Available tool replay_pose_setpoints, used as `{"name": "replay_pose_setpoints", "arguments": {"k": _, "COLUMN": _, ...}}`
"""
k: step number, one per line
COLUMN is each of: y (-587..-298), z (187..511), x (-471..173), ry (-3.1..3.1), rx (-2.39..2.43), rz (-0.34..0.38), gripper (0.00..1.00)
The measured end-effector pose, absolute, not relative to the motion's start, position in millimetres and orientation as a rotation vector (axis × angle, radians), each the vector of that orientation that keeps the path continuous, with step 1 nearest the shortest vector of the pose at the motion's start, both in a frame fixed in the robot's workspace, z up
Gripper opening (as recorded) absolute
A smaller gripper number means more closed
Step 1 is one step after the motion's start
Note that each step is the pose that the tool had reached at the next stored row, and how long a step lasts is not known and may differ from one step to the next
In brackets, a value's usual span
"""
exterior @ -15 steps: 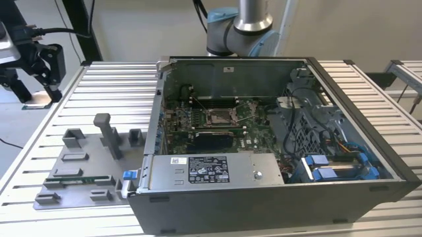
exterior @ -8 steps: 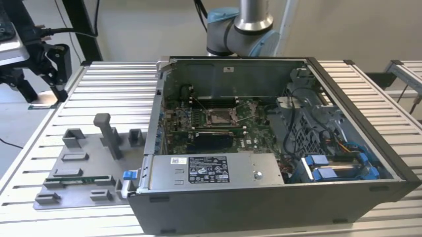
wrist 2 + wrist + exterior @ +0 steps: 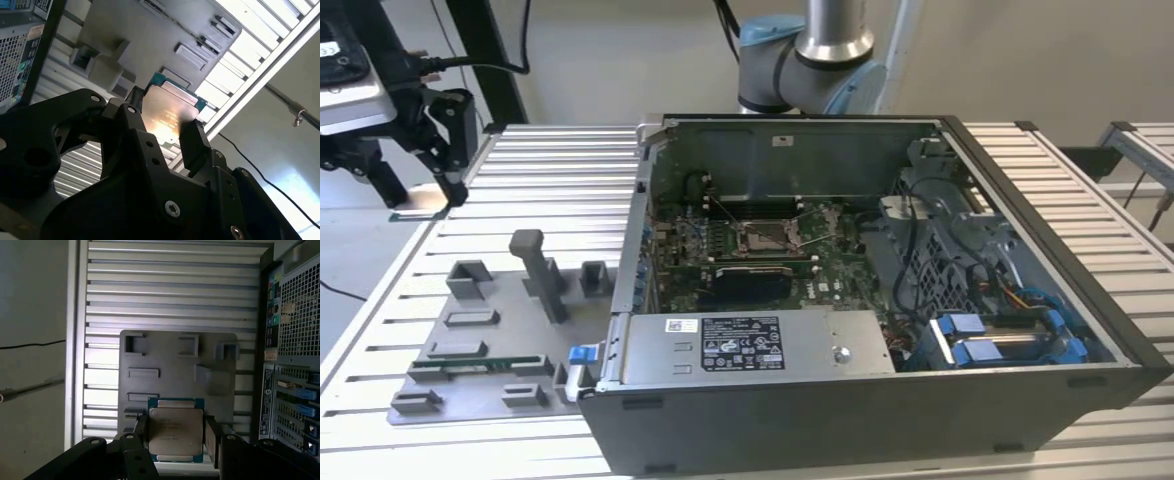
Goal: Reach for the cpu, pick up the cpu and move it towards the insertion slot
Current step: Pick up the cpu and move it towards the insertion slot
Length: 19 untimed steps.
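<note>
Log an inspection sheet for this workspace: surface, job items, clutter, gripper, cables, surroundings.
Surface: slatted metal table, carrying an open computer case.
Job's things: the cpu sits between the gripper's fingers, held clear of the tray; the insertion slot lies on the board inside the case.
Clutter: grey fixture tray with a green memory stick.
Grippers: gripper shut on the cpu, at the exterior view's left, apart from the case.
Cables: wire bundle inside the case; black cable on the floor.
Surroundings: second slatted table at the exterior view's right.

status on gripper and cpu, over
Arm's gripper shut on cpu; held clear of grey tray; insertion slot inside computer case, apart from it.
</note>
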<state>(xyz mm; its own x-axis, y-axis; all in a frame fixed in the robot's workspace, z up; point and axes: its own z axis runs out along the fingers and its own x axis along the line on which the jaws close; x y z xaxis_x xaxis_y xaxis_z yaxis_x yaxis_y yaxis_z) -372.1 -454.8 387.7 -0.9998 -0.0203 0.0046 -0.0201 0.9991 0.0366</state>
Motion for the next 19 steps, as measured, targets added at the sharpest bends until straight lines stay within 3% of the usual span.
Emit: {"name": "replay_pose_setpoints", "arguments": {"k": 19, "y": -455, "z": 388, "x": -354, "ry": -3.136, "rx": 0.031, "rz": -0.057, "gripper": 0.0}}
